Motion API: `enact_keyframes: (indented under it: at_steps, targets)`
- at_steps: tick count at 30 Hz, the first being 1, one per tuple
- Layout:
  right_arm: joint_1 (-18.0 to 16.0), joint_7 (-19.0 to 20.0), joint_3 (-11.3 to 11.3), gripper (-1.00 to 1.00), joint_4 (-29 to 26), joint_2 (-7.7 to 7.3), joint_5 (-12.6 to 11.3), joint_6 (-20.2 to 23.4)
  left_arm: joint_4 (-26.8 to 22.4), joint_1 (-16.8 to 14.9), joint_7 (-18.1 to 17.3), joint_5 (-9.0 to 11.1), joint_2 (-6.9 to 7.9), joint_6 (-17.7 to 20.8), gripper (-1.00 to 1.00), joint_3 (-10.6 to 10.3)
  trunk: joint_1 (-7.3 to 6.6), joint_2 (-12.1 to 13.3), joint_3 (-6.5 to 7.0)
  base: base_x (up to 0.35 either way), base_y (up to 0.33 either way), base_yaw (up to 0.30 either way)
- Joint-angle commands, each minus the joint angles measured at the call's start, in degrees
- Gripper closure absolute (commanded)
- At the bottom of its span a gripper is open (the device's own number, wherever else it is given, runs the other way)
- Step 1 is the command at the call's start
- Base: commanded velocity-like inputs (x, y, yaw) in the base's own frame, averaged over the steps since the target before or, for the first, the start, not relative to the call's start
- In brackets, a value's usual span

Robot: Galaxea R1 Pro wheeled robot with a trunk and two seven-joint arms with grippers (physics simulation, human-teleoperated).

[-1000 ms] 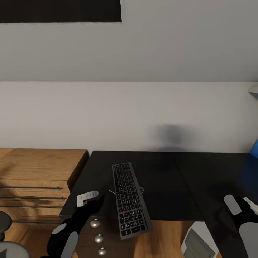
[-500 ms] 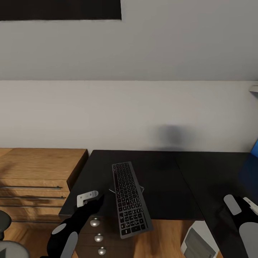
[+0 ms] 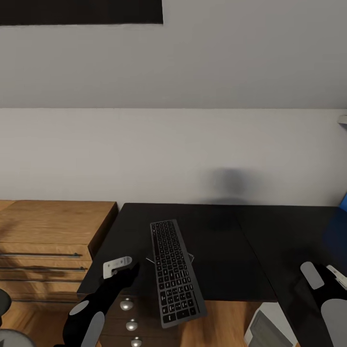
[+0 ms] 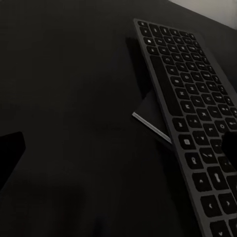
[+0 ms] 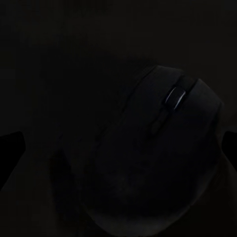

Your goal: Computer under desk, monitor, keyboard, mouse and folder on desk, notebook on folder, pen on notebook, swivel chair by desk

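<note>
The keyboard (image 3: 175, 271) lies on the desk (image 3: 226, 241), long axis running front-to-back, near end overhanging the front edge. The mouse (image 5: 165, 148) rests on the desk, wheel end pointing away from the right gripper. Neither claw's opening can be told.

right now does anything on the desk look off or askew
Yes: the keyboard lies skewed, its near end jutting past the desk front edge over the drawers, and it is propped on a thin grey slab beneath it, not flat.
</note>
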Motion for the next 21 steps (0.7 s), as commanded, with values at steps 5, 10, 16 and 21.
enact_keyframes:
  at_steps: [5, 10, 16, 21]
  targets:
    - [-0.02, -0.25, -0.02, -1.00, -0.13, 0.02, -0.24, 0.30, -0.08, -0.04, 0.52, 0.61, 0.01, 0.22, -1.00, -0.13, 0.00, -0.04, -0.06, 0.009, 0.000, 0.000]
    - [-0.03, -0.32, 0.03, -1.00, -0.13, -0.05, -0.11, 0.29, -0.08, -0.04, 0.52, 0.61, 0.01, 0.21, -1.00, -0.08, 0.00, -0.04, -0.06, 0.001, 0.000, 0.000]
    - [-0.05, -0.54, 0.06, -1.00, -0.13, -0.16, -0.03, 0.34, -0.08, -0.04, 0.52, 0.61, -0.01, 0.16, -1.00, -0.11, 0.00, -0.04, -0.06, 0.000, 0.000, 0.000]
    - [-0.05, -0.59, 0.07, -1.00, -0.13, -0.29, 0.09, 0.38, -0.08, -0.04, 0.52, 0.61, -0.07, 0.15, -1.00, -0.15, 0.00, -0.04, -0.06, 0.000, 0.000, 0.000]
